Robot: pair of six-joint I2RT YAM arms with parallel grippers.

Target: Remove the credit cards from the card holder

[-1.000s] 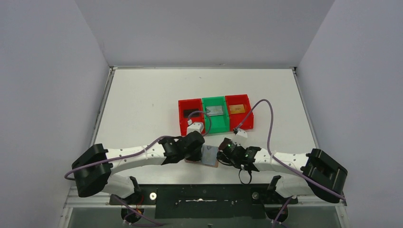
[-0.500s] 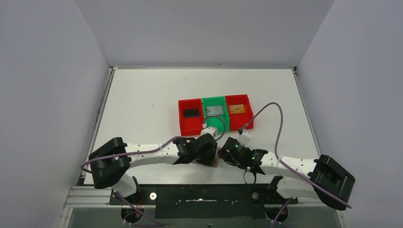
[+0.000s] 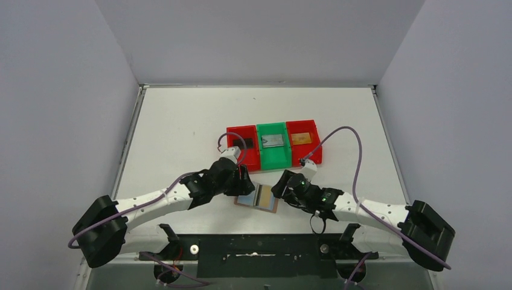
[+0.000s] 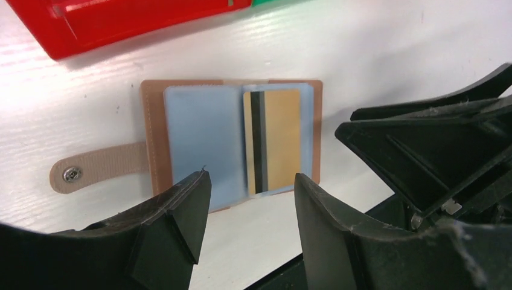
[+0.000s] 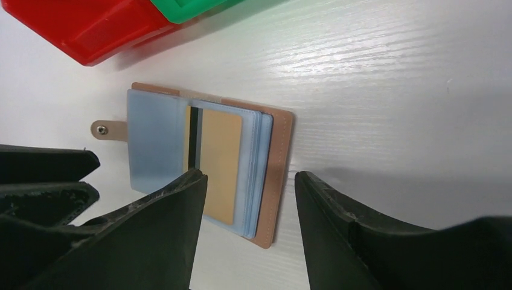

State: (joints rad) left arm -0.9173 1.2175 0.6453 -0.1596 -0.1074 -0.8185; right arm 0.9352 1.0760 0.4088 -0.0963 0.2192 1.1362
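Left gripper (image 4: 250,178): jaws parted about halfway, nothing between them, hovering just left of the card holder (image 4: 154,139) and not touching it.

Right gripper (image 5: 249,176): jaws likewise parted, gripping nothing, poised just right of the same holder, clear of its tan edge.

Card holder: lying flat and spread open on the white table (image 3: 181,133), between the two grippers, near the front edge. Grey-blue lining (image 4: 196,145) facing up; strap tab (image 4: 96,169) with its metal snap stretched out flat on the table on the side toward the left gripper.

Gold card (image 4: 281,139): seated in a clear pocket on the half nearer the right gripper, dark stripe along its inner long edge, running beside the fold. Stack of further clear sleeves visible beneath it in the right wrist view; contents not discernible.

Behind the holder: row of three bins, touching side by side, green bin (image 3: 273,156) flanked by two red bins (image 3: 304,151). Silver-grey card (image 3: 273,140) in the green one, tan card (image 3: 301,138) in the right-hand red one.
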